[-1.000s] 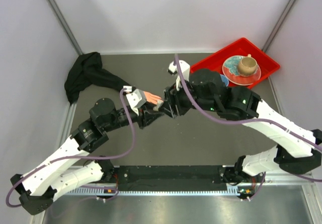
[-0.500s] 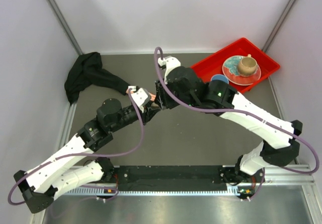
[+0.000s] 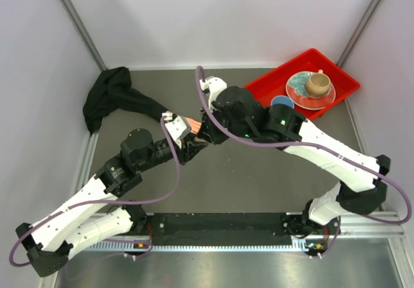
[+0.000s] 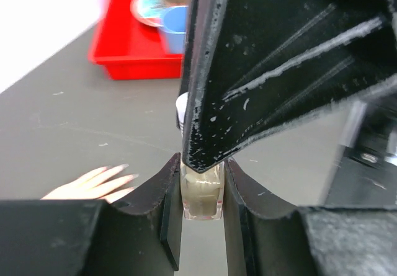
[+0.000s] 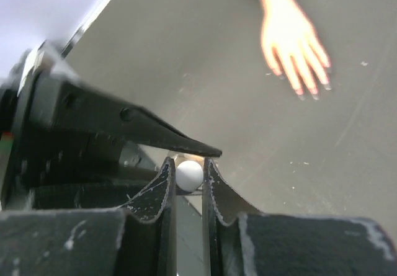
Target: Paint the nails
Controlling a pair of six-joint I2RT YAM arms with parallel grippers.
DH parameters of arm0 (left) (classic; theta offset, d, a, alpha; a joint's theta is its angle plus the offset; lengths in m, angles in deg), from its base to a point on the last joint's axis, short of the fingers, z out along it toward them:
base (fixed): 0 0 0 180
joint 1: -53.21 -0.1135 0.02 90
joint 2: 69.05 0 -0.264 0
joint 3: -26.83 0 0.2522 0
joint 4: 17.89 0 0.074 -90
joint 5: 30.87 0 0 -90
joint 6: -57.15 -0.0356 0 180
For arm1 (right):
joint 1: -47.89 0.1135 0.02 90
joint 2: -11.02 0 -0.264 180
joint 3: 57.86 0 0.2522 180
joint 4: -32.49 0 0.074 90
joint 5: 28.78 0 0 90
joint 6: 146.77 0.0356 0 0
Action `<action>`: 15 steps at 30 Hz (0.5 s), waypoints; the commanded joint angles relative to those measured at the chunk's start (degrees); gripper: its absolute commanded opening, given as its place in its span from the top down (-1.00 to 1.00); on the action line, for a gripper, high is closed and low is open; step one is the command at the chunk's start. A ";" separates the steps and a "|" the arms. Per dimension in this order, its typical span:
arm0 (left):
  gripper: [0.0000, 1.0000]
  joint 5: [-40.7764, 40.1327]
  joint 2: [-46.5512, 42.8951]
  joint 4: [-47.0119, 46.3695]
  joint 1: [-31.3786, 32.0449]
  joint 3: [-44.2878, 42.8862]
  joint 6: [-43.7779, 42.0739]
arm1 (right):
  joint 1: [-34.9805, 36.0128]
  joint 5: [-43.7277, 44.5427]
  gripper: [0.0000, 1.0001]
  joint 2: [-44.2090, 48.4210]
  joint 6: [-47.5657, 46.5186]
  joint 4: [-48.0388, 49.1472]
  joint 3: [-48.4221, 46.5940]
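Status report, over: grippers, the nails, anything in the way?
Left gripper shut on small tan bottle. Right gripper shut on its white cap. Mannequin hand palm down, nails unobstructed.

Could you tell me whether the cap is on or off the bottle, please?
On, it seems: the white cap sits atop the bottle, pinched by the right gripper.
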 commanded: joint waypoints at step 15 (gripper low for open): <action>1.00 53.44 3.91 -4.22 0.24 -9.89 13.34 | -0.17 -32.28 1.00 20.22 -21.29 15.06 18.41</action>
